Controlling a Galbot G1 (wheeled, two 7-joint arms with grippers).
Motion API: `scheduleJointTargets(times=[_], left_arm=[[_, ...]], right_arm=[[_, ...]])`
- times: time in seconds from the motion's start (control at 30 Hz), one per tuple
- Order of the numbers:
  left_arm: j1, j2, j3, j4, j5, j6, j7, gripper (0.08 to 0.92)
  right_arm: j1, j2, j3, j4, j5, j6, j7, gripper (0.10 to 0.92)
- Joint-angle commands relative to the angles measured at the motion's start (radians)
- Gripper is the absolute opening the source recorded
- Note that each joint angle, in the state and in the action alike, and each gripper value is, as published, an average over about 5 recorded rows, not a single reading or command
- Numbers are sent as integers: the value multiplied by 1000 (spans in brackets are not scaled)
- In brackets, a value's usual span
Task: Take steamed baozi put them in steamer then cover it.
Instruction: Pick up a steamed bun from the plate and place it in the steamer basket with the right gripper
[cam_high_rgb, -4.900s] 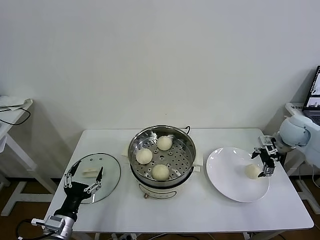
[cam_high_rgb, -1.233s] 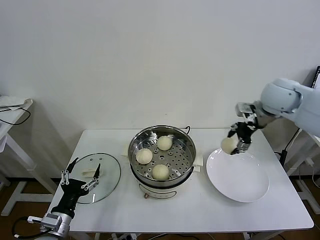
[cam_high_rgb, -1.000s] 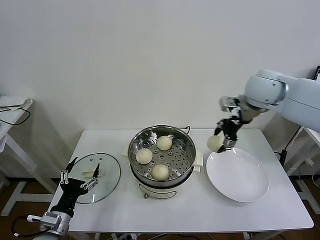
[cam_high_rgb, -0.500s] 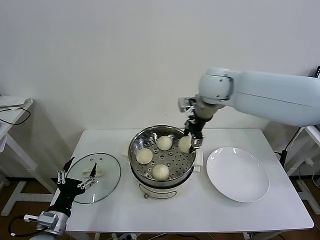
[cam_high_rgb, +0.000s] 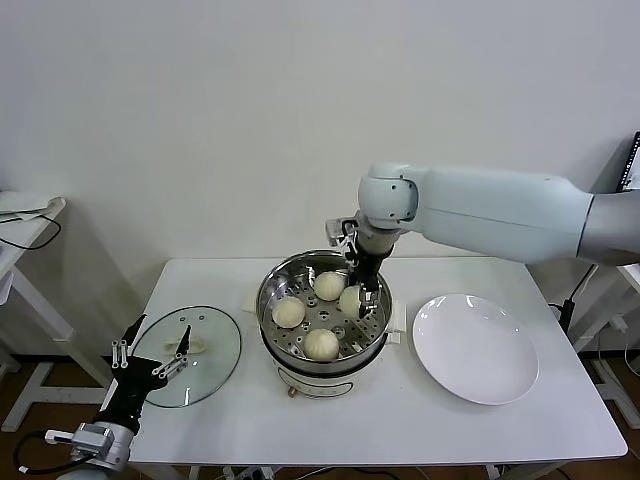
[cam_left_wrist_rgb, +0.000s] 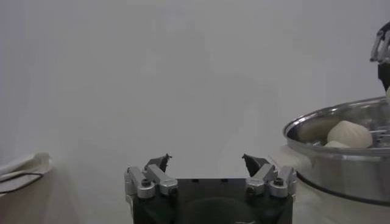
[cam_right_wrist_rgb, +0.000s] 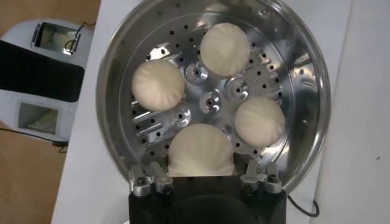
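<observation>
The steel steamer (cam_high_rgb: 372, 283) stands mid-table with a perforated tray inside. Three cream-white baozi lie on the tray, one at the back (cam_high_rgb: 328, 285), one at the left (cam_high_rgb: 288, 312) and one at the front (cam_high_rgb: 321, 344). My right gripper (cam_high_rgb: 358, 297) reaches over the pot and holds a fourth baozi (cam_high_rgb: 351, 299) above the tray's right side. In the right wrist view this baozi (cam_right_wrist_rgb: 200, 150) sits between the fingers over the tray. My left gripper (cam_high_rgb: 150, 353) is open and empty, at the table's left front by the lid.
A clear glass lid (cam_high_rgb: 215, 346) with a white handle lies flat on the table, left of the steamer. A large white plate (cam_high_rgb: 476, 348) lies right of the steamer with nothing on it. The white table's edges (cam_high_rgb: 400, 455) run close to my left gripper.
My right gripper carried the fourth baozi from the plate leftward and raised it over the steamer. The plate no longer holds any bun. My left gripper drifted slightly left.
</observation>
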Motion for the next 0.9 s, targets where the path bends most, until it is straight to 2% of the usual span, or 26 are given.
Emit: scheduleJointTargets(times=[0.03,0.9], left_arm=[[-1,-1,0,2,-1,0,0,823],[-6,-4,0,9,-1,0,1,823]], right_arm=[[-66,18,16,-28,-57,-1,-3,704],[-136,22,61,-70,-114,7,2,710]])
